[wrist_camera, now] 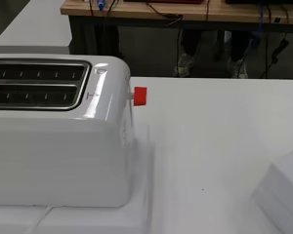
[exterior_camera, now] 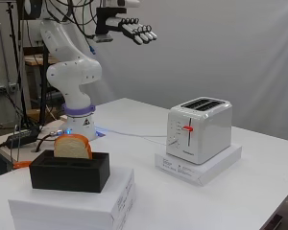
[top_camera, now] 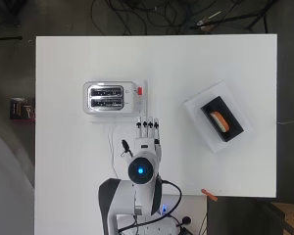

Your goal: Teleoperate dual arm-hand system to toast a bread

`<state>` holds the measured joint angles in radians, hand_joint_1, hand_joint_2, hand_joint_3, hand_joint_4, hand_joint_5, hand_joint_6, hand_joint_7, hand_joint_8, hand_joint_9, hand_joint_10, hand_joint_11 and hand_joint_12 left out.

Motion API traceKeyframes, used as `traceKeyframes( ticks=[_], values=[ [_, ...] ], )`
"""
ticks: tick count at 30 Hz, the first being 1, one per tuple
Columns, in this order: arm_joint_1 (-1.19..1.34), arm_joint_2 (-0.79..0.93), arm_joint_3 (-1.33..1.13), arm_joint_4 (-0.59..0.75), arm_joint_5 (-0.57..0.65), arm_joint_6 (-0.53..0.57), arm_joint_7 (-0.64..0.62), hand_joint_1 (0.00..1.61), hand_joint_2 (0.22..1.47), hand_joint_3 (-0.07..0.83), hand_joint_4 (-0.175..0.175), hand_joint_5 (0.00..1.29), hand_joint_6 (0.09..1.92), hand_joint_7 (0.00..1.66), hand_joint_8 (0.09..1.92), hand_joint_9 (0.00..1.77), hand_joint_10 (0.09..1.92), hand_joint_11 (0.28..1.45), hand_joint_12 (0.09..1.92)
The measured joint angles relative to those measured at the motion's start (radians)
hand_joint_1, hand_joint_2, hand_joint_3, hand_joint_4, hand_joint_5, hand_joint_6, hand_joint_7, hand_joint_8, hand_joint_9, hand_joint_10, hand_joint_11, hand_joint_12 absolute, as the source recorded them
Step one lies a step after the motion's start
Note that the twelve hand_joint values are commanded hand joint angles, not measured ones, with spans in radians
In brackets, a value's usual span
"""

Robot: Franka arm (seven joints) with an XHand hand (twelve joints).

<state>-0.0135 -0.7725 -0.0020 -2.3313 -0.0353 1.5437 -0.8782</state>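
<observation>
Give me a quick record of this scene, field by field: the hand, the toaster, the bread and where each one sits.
hand: hand high above the table, fingers straight, holding nothing
toaster: white toaster on a flat white box, both slots empty
lever: red lever on the toaster's end face, near the top of its slot
bread: bread slice upright in a black holder
holder base: white box under the holder
table: white table
task state: bread not yet picked up

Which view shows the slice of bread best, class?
The side view: the bread stands upright in the black holder, its face showing. The overhead view shows only its top edge. The wrist view misses it.
</observation>
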Motion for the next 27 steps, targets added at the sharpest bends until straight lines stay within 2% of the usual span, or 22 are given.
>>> traceKeyframes(
  ticks=[7,13,15,18,23,27],
  values=[
    [-0.04,0.065,0.01,0.202,-0.173,-0.086,0.078,0.14,1.11,0.007,-0.019,0.21,0.09,0.21,0.09,0.28,0.09,0.38,0.09],
    [-0.051,0.147,-0.069,0.249,-0.15,-0.126,0.05,0.14,1.1,0.001,-0.065,0.21,0.09,0.25,0.09,0.31,0.09,0.39,0.09],
    [-0.059,0.175,-0.131,0.28,-0.148,-0.131,0.039,0.1,1.09,-0.003,-0.07,0.22,0.09,0.25,0.09,0.32,0.09,0.39,0.09],
    [-0.069,0.243,-0.23,0.302,-0.166,-0.138,0.053,0.07,1.07,-0.003,-0.049,0.23,0.09,0.33,0.09,0.46,0.09,0.46,0.09],
    [-0.079,0.408,-0.368,0.403,-0.154,-0.236,0.001,0.02,1.08,0.003,0.035,0.37,0.09,0.49,0.09,0.59,0.09,0.48,0.09],
    [-0.087,0.521,-0.392,0.462,-0.14,-0.283,-0.028,0.0,1.08,0.0,0.061,0.42,0.09,0.52,0.09,0.63,0.09,0.49,0.09]
  ],
)
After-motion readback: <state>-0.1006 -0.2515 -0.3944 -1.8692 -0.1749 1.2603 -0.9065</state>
